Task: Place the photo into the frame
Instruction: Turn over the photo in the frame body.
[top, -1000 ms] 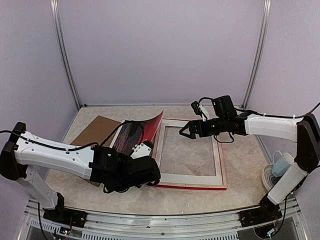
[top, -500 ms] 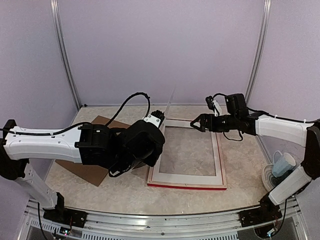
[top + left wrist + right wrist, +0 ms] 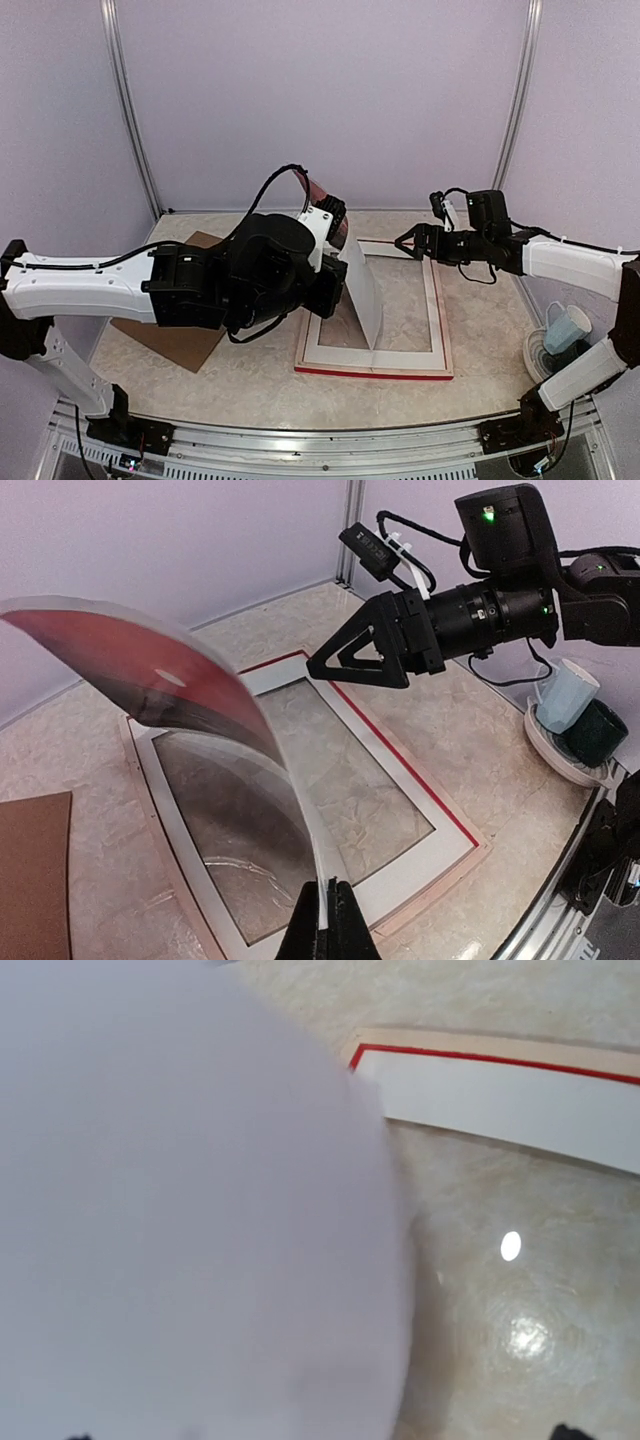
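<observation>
The photo [image 3: 150, 665] hangs curled above the frame, its red sunset face bowed toward the left wrist camera and its white back [image 3: 362, 295] turned to the right. My left gripper [image 3: 325, 925] is shut on the photo's near edge, above the frame's left half. The frame [image 3: 447, 330] lies flat on the table with a red edge along the front; its far right rail [image 3: 470, 862] shows pale wood. My right gripper [image 3: 403, 244] hovers open over the frame's far right corner and holds nothing. In the right wrist view the photo's white back [image 3: 180, 1210] fills most of the picture.
A white mat border [image 3: 335, 355] lies inside the frame. The brown backing board [image 3: 170, 340] lies on the table to the left. Stacked cups on a saucer [image 3: 563, 332] stand at the right edge. Metal posts and purple walls close in the table.
My left arm has risen and swung right, carrying the photo from beside the frame to above it. My right gripper has drawn back to the right, still open.
</observation>
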You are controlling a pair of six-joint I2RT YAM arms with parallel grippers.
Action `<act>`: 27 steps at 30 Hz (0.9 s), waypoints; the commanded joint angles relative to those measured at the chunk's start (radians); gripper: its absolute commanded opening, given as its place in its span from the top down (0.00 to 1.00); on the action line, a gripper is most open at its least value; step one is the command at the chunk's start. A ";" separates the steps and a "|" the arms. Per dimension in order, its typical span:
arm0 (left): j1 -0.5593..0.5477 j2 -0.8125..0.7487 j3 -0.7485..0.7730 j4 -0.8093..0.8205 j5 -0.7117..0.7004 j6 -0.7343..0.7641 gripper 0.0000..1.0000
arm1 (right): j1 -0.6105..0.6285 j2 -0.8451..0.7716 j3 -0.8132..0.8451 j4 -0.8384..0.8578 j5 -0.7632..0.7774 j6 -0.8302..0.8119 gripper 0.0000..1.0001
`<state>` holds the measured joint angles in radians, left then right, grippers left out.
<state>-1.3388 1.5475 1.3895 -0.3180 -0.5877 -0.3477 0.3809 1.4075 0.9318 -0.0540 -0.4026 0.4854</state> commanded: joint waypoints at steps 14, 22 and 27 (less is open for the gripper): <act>0.047 -0.348 -0.424 -0.087 -0.044 -0.594 0.96 | -0.009 0.097 0.009 0.079 -0.192 0.049 0.01; 0.000 -0.352 -0.468 -0.245 -0.091 -0.755 0.84 | 0.047 0.197 0.006 0.154 -0.248 0.115 0.01; -0.014 -0.359 -0.507 -0.295 -0.106 -0.830 0.73 | 0.081 0.284 0.012 0.226 -0.263 0.179 0.01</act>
<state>-1.3418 1.1927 0.9150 -0.5312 -0.6567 -1.0767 0.4347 1.6306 0.9321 0.0891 -0.6308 0.5999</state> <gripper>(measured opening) 0.228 0.992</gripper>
